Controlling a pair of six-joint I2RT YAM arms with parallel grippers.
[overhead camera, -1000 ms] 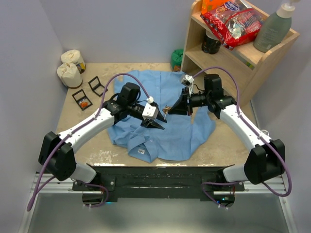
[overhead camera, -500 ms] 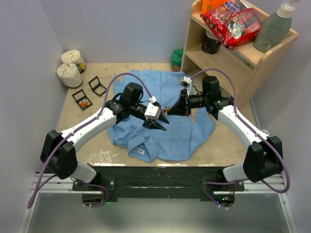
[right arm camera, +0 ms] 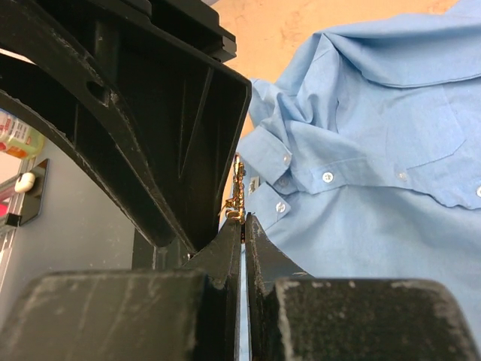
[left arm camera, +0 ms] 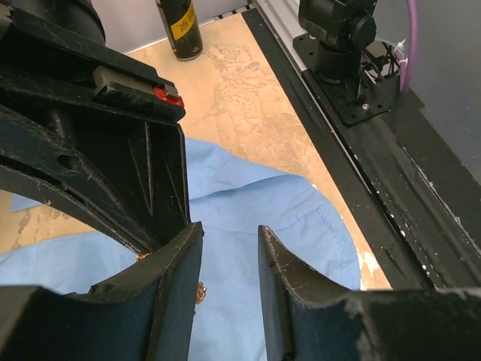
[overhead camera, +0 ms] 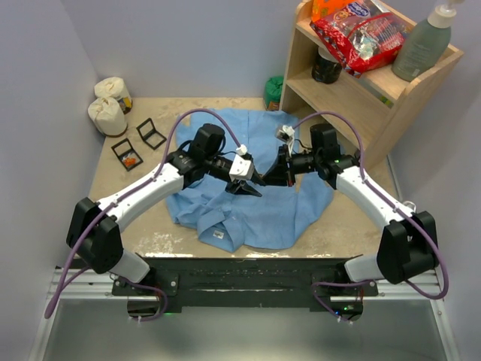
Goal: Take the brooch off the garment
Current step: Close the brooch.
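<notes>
Well, the table [overhead camera: 323,229] is the biggest thing before me, with a wooden shelf [overhead camera: 353,101] standing at its far right corner. Across the middle of the table lies the light-blue shirt [overhead camera: 263,214], rumpled, its collar turned toward my bases. My two arms [overhead camera: 150,192] reach in over it from either side and meet above its middle, so that the tips come close together. My left pincer [left arm camera: 229,229] hangs over the cloth with its jaws partly apart; between them I see only shirt below, and nothing gripped. The black bulk of the other one stands just beside it. My right pincer [right arm camera: 242,219] is pressed fully together, fingertip against fingertip, over a stretch of shirt with small white buttons [right arm camera: 328,177]. Nipped at its very tip is the brooch [right arm camera: 237,192], a small gold piece standing up from the closed fingertips. From my left wrist a glint of the same gold shows beside my left finger. Whether its pin sits in the cloth I cannot tell.
</notes>
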